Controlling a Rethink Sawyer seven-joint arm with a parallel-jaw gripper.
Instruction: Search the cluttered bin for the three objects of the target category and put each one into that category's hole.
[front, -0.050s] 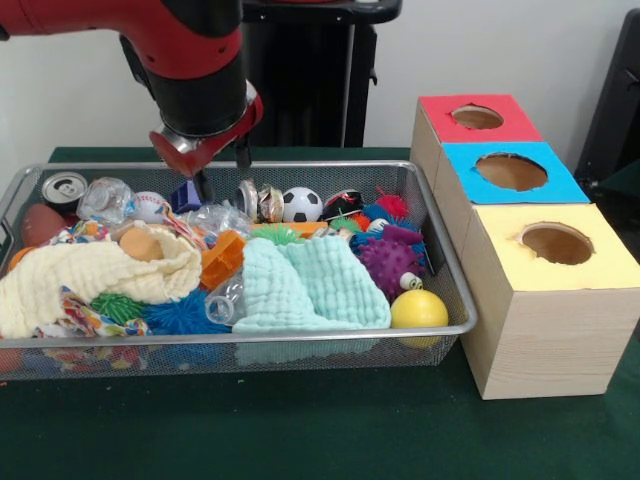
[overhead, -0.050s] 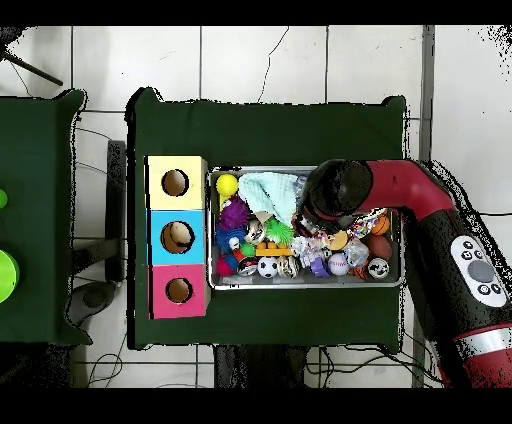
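A wire mesh bin (front, -0.050s: 455, 330) holds a jumble of toys, cloths and cans. My gripper (front, -0.050s: 223, 172) hangs over the bin's middle, near a blue object (front, -0.050s: 185, 196) and crumpled clear plastic (front, -0.050s: 218, 218). It is open, with nothing between its fingers (front, -0.050s: 204, 186). To its left lie a crushed can (front, -0.050s: 270, 204) and a soccer ball (front, -0.050s: 300, 204). A baseball (front, -0.050s: 150, 206) and a clear bottle (front, -0.050s: 105, 198) sit to its right. In the overhead view the arm (overhead, -0.050s: 338, 192) hides the gripper.
Three wooden boxes stand beside the bin, with holes in red (front, -0.050s: 477, 117), blue (front, -0.050s: 511, 171) and yellow (front, -0.050s: 556, 243) tops. A mint cloth (front, -0.050s: 300, 285), a yellow cloth (front, -0.050s: 90, 275), a purple spiky ball (front, -0.050s: 388, 262) and a yellow ball (front, -0.050s: 419, 309) fill the bin's front.
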